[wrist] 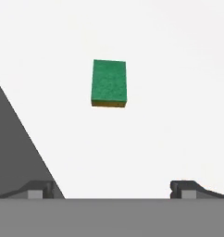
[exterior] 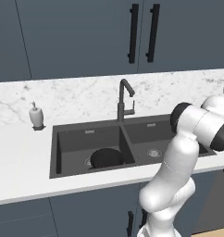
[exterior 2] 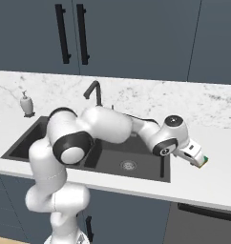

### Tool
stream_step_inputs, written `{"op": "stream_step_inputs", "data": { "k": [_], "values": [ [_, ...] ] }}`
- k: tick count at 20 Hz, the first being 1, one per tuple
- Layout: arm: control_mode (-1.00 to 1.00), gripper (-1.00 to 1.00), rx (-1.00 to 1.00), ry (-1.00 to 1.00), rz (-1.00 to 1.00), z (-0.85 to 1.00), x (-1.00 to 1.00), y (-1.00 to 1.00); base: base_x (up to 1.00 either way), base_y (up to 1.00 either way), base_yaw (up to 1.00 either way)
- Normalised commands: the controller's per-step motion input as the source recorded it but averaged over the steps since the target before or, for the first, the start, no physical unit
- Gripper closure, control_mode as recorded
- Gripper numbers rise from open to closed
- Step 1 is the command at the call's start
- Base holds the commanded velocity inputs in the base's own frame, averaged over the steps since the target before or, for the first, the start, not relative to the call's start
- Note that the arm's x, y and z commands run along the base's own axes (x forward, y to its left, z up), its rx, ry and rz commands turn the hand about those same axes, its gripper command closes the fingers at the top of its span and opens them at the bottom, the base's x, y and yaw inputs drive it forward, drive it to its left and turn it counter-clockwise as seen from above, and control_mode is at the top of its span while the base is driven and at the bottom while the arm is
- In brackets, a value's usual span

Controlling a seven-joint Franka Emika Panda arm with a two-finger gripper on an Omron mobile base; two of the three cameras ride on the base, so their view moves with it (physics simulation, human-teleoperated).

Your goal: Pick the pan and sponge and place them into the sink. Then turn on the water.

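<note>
The black pan [exterior: 106, 158] lies in the left basin of the dark grey sink [exterior: 67, 148]; its handle is hidden from me. The green sponge [wrist: 109, 83], with a yellow layer along one edge, lies flat on the white counter to the right of the sink [exterior 2: 112, 162]. My gripper [exterior 2: 198, 158] is still well short of the sponge [exterior 2: 204, 160]. In the hand view the gripper [wrist: 113, 189] is open, its fingertips [wrist: 40, 190] wide apart with nothing between them and the sponge ahead of them. The gooseneck faucet [exterior: 124, 99] stands behind the divider, and no water flows.
A white soap dispenser [exterior: 36, 115] stands on the counter left of the sink. The sink's dark edge [wrist: 12, 152] shows at the left of the hand view. Dark cabinets with black handles [exterior 2: 62, 33] hang above the marble backsplash.
</note>
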Motion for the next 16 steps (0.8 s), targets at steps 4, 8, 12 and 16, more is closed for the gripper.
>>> {"op": "stream_step_inputs", "data": {
  "k": [4, 8, 12, 16],
  "values": [
    [-1.0, -1.0, 0.0, 0.03, 0.0, -0.1, 0.31, -0.31, 0.0, 0.0, 0.0],
    [-1.0, -1.0, 0.0, 0.02, 0.0, -0.09, 0.27, -0.41, 0.0, 0.0, 0.0],
    [-1.0, -1.0, 0.03, 0.0, 0.0, -0.01, 0.2, -0.51, 0.0, 0.0, 0.0],
    [-1.0, -1.0, 0.01, 0.0, 0.0, 0.0, 0.25, -0.15, 0.0, 0.0, 0.0]
  ]
}}
